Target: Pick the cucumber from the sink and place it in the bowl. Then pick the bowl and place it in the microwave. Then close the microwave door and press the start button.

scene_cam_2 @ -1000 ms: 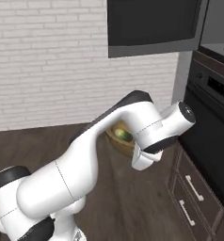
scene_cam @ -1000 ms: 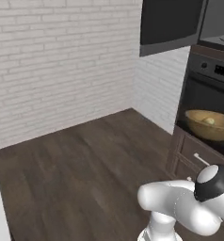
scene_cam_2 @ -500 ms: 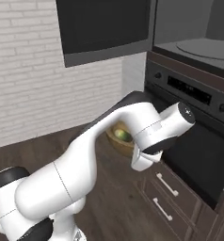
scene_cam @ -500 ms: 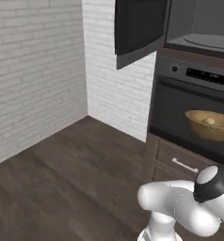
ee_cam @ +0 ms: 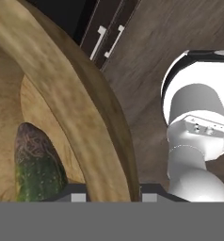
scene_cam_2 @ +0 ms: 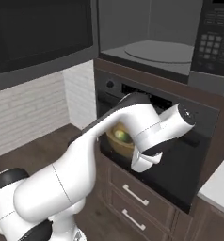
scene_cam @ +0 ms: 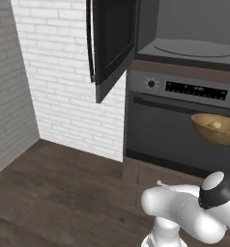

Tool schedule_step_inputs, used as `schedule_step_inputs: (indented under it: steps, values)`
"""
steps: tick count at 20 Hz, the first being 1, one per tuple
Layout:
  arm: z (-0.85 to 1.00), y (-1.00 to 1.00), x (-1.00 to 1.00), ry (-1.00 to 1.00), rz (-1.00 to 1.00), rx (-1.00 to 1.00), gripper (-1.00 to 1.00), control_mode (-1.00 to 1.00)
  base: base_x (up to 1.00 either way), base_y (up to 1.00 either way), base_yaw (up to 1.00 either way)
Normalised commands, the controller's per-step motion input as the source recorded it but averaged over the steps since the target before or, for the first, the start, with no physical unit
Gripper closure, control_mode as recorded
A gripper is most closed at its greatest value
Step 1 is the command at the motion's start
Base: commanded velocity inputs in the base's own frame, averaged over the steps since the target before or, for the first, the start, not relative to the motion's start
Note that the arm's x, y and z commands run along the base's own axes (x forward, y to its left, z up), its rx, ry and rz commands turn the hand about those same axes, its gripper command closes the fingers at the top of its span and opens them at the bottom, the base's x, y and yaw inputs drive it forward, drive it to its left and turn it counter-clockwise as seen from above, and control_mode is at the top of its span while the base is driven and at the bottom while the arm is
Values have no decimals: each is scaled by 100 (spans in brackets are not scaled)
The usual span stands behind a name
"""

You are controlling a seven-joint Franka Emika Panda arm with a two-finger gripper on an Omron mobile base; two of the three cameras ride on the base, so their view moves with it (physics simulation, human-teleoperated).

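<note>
The jaws are clamping the rim of the bowl [ee_cam: 92,117], which is running as a thick tan arc from upper left to bottom centre of the hand view. The cucumber [ee_cam: 36,169] is lying inside the bowl, at lower left of that view, its green body ending in a brownish tip.

In the left base view the bowl [scene_cam: 216,129] is hanging at the right edge of the frame, in front of the lower oven [scene_cam: 170,130], with the cucumber [scene_cam: 215,125] showing as a pale piece inside. In the right base view the bowl [scene_cam_2: 119,141] is sitting at frame centre, partly hidden behind the white arm [scene_cam_2: 132,122], with the cucumber [scene_cam_2: 121,136] green inside it.

The microwave [scene_cam_2: 154,52] is standing open at upper right of the right base view, its round turntable [scene_cam_2: 158,51] bare. The microwave door [scene_cam: 109,43] is swinging wide at upper centre of the left base view, above the wooden floor [scene_cam: 54,188].
</note>
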Motion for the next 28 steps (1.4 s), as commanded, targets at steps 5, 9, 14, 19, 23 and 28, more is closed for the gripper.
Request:
schedule_step_inputs:
  steps: [5,9,14,19,23,28]
  values:
    - [0,0,0,0,0,0,100,100,10,38,-27]
    - [0,0,0,0,0,0,100,100,30,42,-30]
    - [0,0,0,0,0,0,100,100,51,47,-31]
    - [0,0,0,0,0,0,100,100,57,22,-27]
    - [0,0,0,0,0,0,100,100,50,2,-28]
    - [0,0,0,0,0,0,100,100,27,-1,-24]
